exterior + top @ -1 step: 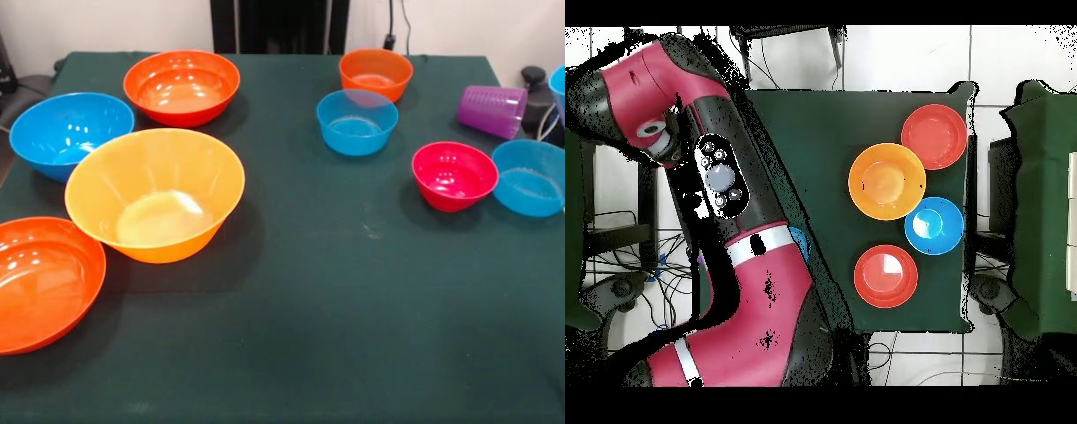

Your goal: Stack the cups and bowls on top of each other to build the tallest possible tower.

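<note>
Nothing is stacked yet: every piece sits alone on the bench (353, 300) except perhaps the light blue cup, which may or may not be held; that cannot be told. The purple cup (492, 110) lies tipped on its side at the far right, mouth toward the right, its long axis running left-right, with a light blue cup (559, 88) barely showing at the right edge. Small bowls cluster near it; the large yellow-orange bowl (155, 194) and other large bowls sit left. In the overhead view the arm (715, 200) covers the cups' side, so it seems nearer them; the claw itself is not visible, so its state cannot be told.
</note>
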Controlling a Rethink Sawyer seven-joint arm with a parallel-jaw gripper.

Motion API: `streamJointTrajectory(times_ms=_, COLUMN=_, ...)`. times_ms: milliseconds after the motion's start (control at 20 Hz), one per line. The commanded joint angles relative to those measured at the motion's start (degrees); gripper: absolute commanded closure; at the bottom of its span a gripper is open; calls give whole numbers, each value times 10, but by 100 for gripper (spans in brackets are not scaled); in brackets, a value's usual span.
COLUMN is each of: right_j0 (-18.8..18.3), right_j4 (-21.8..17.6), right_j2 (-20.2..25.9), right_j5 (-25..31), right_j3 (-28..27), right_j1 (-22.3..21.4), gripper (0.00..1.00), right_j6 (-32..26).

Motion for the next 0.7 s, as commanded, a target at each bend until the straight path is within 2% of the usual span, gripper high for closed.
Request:
streamJointTrajectory(times_ms=50, right_j0=-32, right_j4=-109, right_j2=-28, right_j5=80, right_j3=-182, right_j1=65, gripper=100, right_j6=-16)
streamJointTrajectory(times_ms=400, right_j0=-53, right_j4=-134, right_j2=-2, right_j5=52, right_j3=-210, right_j1=80, gripper=100, right_j6=-90)
streamJointTrajectory(times_ms=550, right_j0=-63, right_j4=-126, right_j2=-1, right_j5=27, right_j3=-196, right_j1=82, gripper=100, right_j6=-98)
streamJointTrajectory(times_ms=700, right_j0=-65, right_j4=-120, right_j2=-4, right_j5=36, right_j3=-186, right_j1=70, gripper=100, right_j6=-100)
